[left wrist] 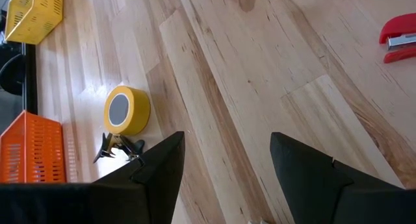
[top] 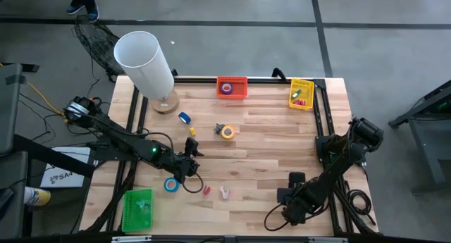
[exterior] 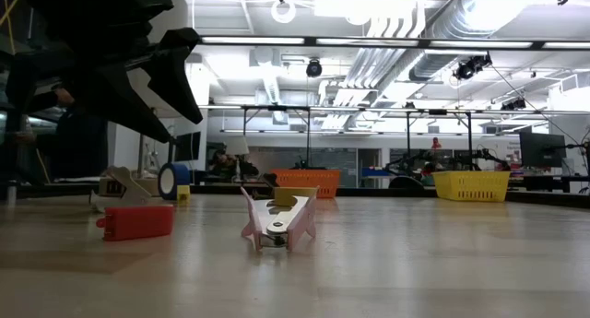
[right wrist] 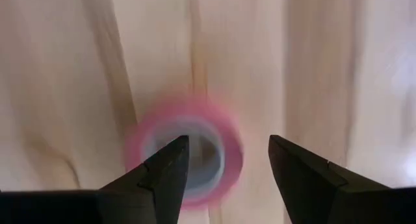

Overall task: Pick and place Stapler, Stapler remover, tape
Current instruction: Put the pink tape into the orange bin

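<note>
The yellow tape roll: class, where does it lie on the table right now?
In the high view the yellow tape roll lies near the table's middle, below the orange basket, right of the small blue tape roll.

In the right wrist view we see a pink tape roll (right wrist: pixel 185 159) only as a blur, and 1 finger (right wrist: pixel 156 178) covers part of its ring. In the high view the right gripper (top: pixel 290 198) hides that roll. The red stapler (left wrist: pixel 400 37) is cut by the left wrist picture's edge. The contents of the yellow basket (top: pixel 301 94) are too small to tell.
</note>
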Available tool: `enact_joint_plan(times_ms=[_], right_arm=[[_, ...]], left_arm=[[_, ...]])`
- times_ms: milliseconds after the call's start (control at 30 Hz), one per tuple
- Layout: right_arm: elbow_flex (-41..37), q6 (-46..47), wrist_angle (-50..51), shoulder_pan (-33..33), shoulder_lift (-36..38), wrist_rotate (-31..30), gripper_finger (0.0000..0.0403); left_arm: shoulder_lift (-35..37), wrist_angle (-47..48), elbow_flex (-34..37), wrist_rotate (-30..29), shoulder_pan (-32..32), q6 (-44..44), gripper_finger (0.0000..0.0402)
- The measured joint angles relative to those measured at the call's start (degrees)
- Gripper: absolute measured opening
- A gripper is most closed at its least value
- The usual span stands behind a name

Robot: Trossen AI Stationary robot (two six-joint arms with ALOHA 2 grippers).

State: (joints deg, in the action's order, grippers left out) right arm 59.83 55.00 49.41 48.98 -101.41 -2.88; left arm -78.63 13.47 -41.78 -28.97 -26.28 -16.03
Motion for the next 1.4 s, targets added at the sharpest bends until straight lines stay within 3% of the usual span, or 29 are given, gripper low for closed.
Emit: enact_joint_plan(times_ms=[200, 533, 933, 1167, 1400], right_arm=[[-0.3, 0.0, 3.9, 0.7, -0.4, 2.3, 0.02], [-0.1, 4.5, 4.6, 0.6, -0.3, -1.8, 0.0183], [0.0, 5.0, 4.8, 0.2, -0.1, -3.7, 0.0044], [0.0, 1.9, 3.8, -5.4, -0.1, -8.5, 0.0027], [0.0, -9.5, -0.9, -16.5, -0.1, -16.4, 0.0027]], left_arm=[[0.0, 0.0, 0.0, 0.0, 0.0, 0.0, 0.0223], [0.0, 0.0, 0.0, 0.0, 0.0, 0.0, 0.0223], [0.0, 0.0, 0.0, 0.0, 0.0, 0.0, 0.0223], [0.0, 0.0, 0.0, 0.0, 0.0, 0.0, 0.0223], [0.0, 0.0, 0.0, -0.1, 0.0, 0.0, 0.0223]])
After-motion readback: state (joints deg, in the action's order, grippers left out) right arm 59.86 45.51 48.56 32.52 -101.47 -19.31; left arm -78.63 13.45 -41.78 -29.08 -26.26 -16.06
